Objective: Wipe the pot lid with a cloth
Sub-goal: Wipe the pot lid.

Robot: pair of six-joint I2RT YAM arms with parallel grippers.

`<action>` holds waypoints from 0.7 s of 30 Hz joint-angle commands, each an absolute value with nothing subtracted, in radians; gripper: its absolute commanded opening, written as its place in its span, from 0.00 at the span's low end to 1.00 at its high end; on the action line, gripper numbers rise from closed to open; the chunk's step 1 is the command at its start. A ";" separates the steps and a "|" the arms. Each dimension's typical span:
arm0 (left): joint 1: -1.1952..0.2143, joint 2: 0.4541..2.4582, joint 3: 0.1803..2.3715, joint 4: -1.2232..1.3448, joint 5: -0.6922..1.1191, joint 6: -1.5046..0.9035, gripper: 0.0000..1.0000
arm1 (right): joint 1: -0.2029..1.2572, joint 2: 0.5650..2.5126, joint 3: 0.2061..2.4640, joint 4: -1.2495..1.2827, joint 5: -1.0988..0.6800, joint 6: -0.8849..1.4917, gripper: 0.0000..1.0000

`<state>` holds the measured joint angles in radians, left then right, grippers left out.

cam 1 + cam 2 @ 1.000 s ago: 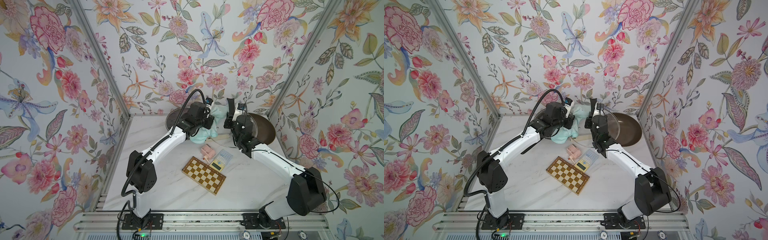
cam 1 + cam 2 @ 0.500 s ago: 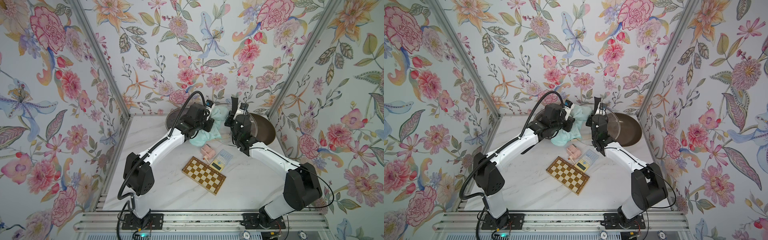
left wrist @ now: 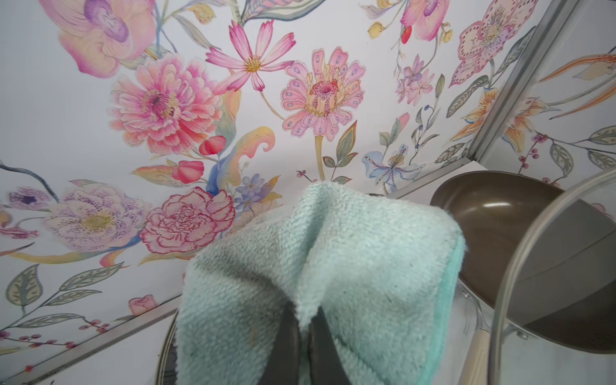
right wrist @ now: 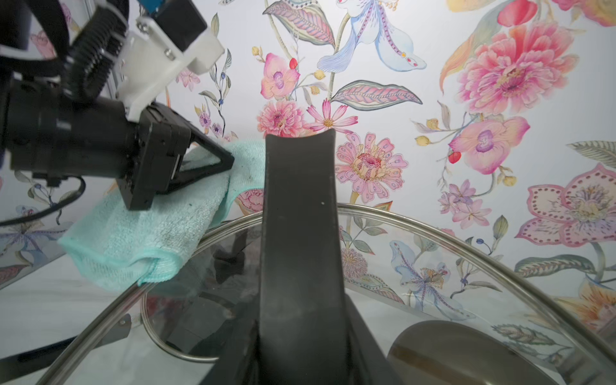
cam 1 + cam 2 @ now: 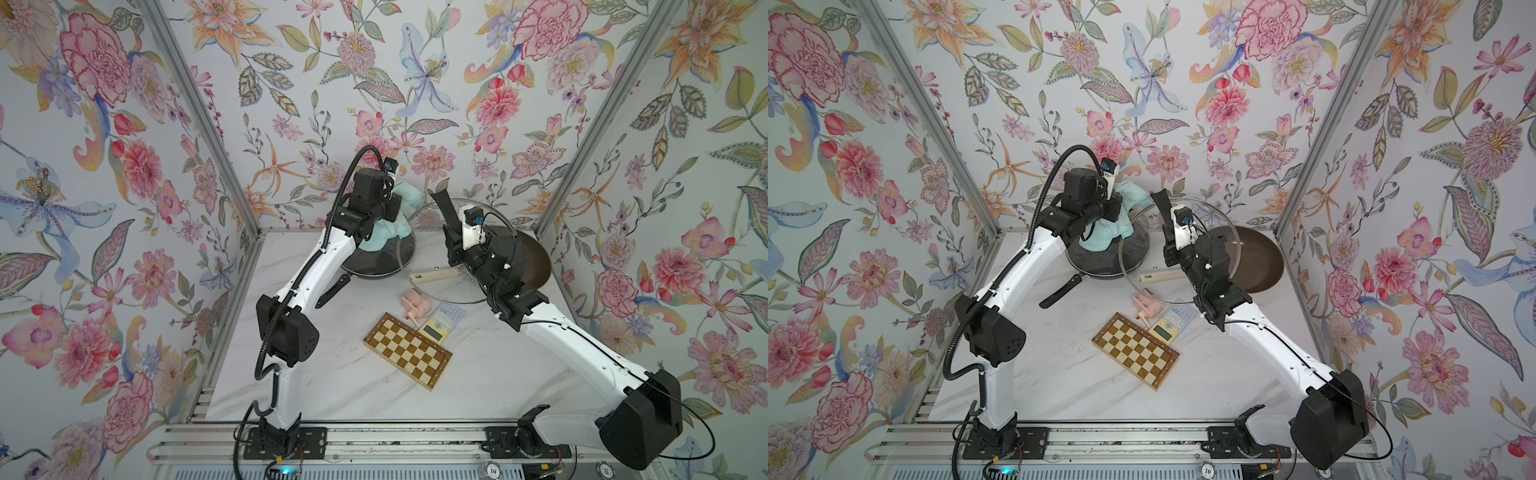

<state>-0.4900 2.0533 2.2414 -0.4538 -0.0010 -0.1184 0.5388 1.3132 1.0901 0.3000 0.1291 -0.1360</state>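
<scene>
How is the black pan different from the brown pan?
The black pan has a black handle; the brown pan has a cream handle. The cloth hangs above the black pan, not the brown pan. Both are round and sit at the table's back.

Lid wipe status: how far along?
Done: left gripper is shut on the cloth; right gripper holds the pot lid raised by its black handle. In hand: the cloth sits against the lid's rim in the right wrist view. Left: wiping across the glass; how much is already wiped can't be told.
</scene>
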 commanded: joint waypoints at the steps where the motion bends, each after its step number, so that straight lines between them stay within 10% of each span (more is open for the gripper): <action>1: -0.466 1.996 2.256 -0.435 -0.099 -0.079 0.00 | 0.529 1.304 1.091 0.419 0.078 -0.259 0.00; 21: -0.693 1.889 2.089 -0.103 0.311 0.004 0.00 | 0.731 1.542 1.249 0.467 0.033 -0.900 0.00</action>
<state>-0.6693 1.8118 2.0499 -0.0681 0.2249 -0.0391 0.7006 1.5795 1.1664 0.2859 0.0105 -0.7540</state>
